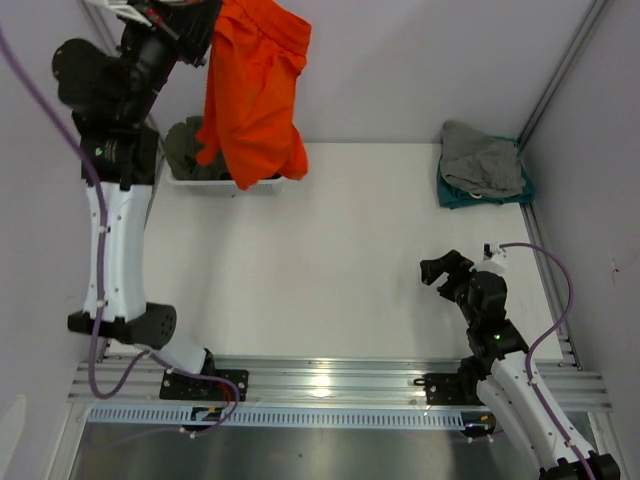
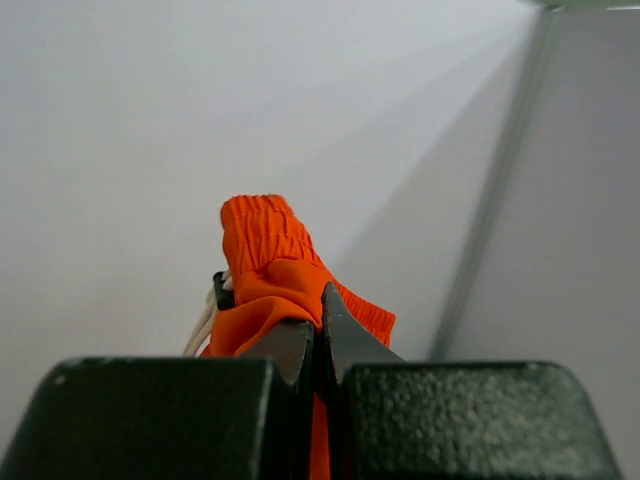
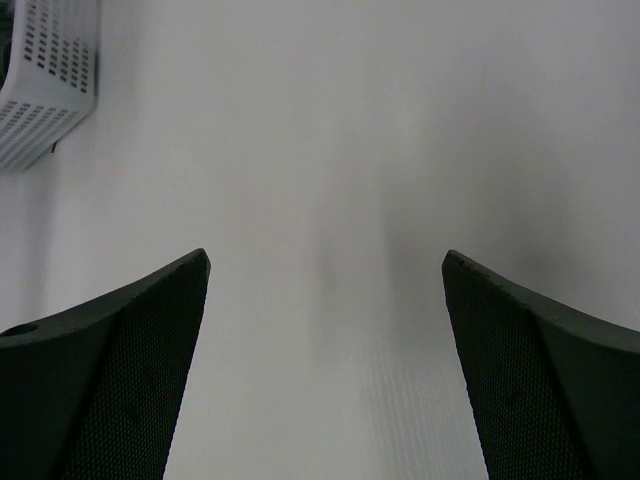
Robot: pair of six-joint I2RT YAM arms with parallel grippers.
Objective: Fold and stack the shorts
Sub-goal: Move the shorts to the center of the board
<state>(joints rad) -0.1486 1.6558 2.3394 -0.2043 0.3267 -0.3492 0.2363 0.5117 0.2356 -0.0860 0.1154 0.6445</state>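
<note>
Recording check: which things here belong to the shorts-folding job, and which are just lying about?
Job: orange shorts, hanging from the left gripper, jaws shut on them; right gripper, jaws open.
Also job: white basket, olive garment inside it, grey and teal pile.
Lying about: nothing.

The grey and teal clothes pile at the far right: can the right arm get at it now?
Probably yes. The right gripper is open and empty, and only bare table lies between it and the clothes pile.

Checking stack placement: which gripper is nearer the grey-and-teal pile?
Right. The right gripper, open, is toward the near edge from the pile; the left gripper, at far left, holds the shorts.
</note>
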